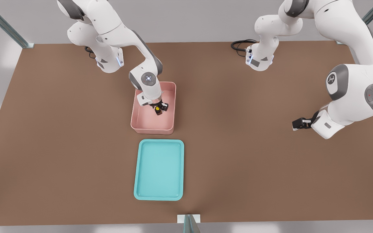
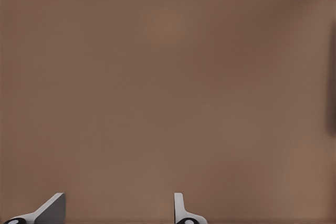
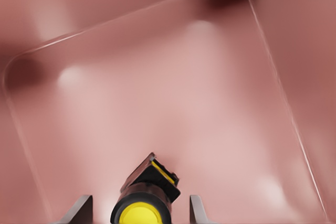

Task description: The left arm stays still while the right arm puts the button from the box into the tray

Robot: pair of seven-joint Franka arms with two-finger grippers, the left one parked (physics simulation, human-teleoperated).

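Button: tiny dark blocky body with round yellow cap; inside the pink box, between the claw's fingers.
Claw: right arm's, lowered into the box; fingers flank the button on both sides, still open, with a gap on each side, not yet grasping it.
Box: pale pink tall-walled bin on the brown surface; holds only the button.
Tray: shallow turquoise, just beside the box on the side nearer the front camera; nothing in it.
Risk, slip: button looks tilted between the fingers; a shallow or off-centre hold could let it twist out on lifting.
Risk, snag: tall walls; too low a carry toward the tray could knock the button against the rim.
Front view only: tray, box-to-tray layout, arm pose.
Right wrist view only: button's tilt, both finger positions, box floor.
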